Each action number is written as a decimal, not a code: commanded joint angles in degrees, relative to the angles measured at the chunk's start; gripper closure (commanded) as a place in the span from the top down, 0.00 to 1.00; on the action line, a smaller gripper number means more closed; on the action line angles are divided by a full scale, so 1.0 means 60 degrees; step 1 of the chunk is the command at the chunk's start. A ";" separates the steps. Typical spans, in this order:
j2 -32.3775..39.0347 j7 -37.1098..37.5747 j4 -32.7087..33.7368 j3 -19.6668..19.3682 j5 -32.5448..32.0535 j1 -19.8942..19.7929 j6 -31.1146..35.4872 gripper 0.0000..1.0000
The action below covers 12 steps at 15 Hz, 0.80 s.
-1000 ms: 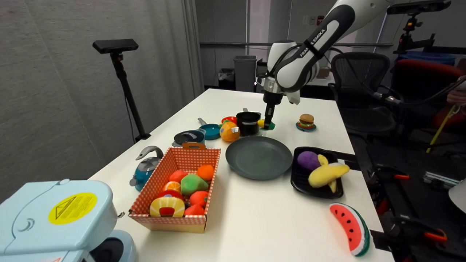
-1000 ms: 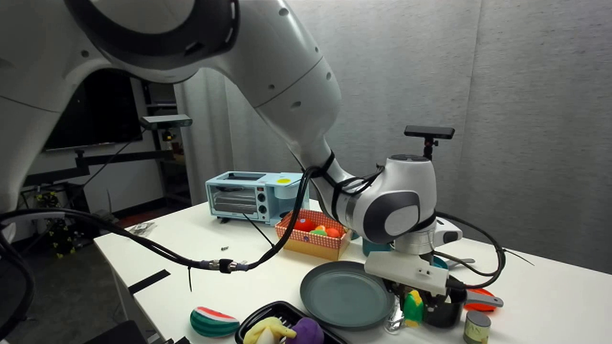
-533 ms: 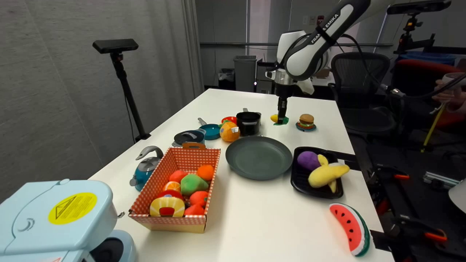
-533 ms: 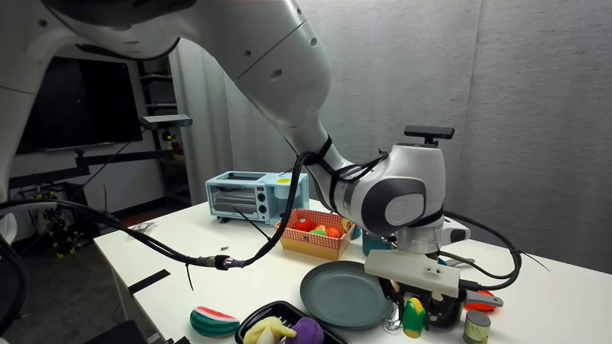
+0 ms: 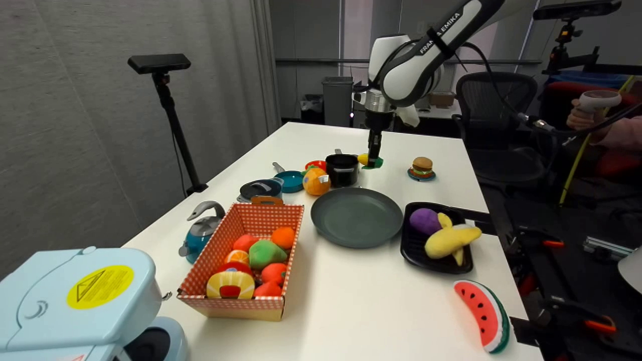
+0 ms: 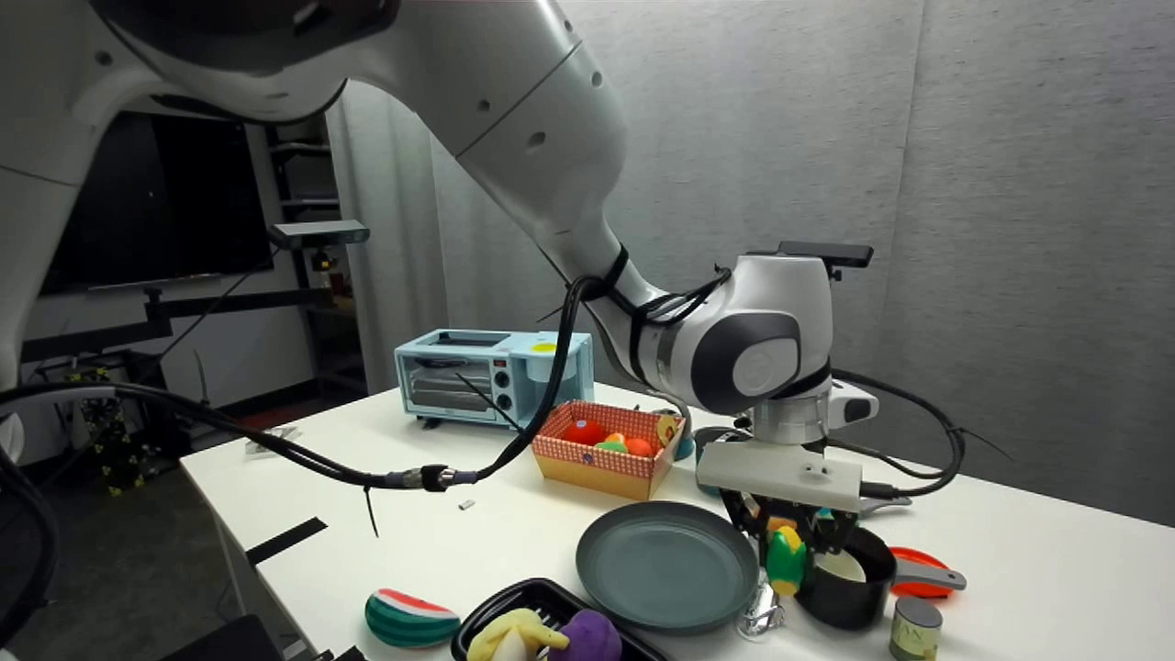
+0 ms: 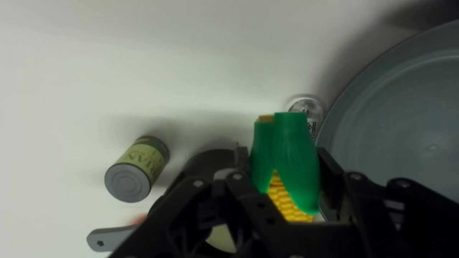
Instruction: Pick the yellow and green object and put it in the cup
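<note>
The yellow and green object, a toy corn cob point(image 7: 292, 161), is clasped between the fingers of my gripper point(image 7: 283, 156) in the wrist view. In both exterior views the corn point(image 5: 363, 159) point(image 6: 787, 562) is held above the table, with the gripper point(image 5: 373, 158) point(image 6: 788, 551) shut around it. The cup, a small black round vessel point(image 5: 342, 176) point(image 6: 840, 604) with a grey handle, stands upright beside the corn. Something pale shows inside it. In the wrist view the cup point(image 7: 209, 161) lies under and beside the left-hand finger, which partly hides it.
A dark round plate point(image 5: 357, 218) point(image 7: 394, 118) lies close by, with a small shiny clear item point(image 7: 304, 107) at its edge. A can point(image 7: 138, 168) point(image 6: 916, 629) stands near the cup. An orange plush point(image 5: 316, 181) and a toy burger point(image 5: 422, 165) flank the area.
The gripper with the corn first moved away from the cup towards the burger, then came back towards the cup and rose higher. The cup and plate have not moved.
</note>
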 commanded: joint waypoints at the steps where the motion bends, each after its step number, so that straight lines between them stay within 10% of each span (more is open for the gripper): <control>1: 0.0356 0.0472 0.0734 -0.0020 0.0162 0.0374 -0.0260 0.22; 12: 0.1808 0.2235 0.2953 -0.0231 0.0204 0.0735 -0.0361 0.22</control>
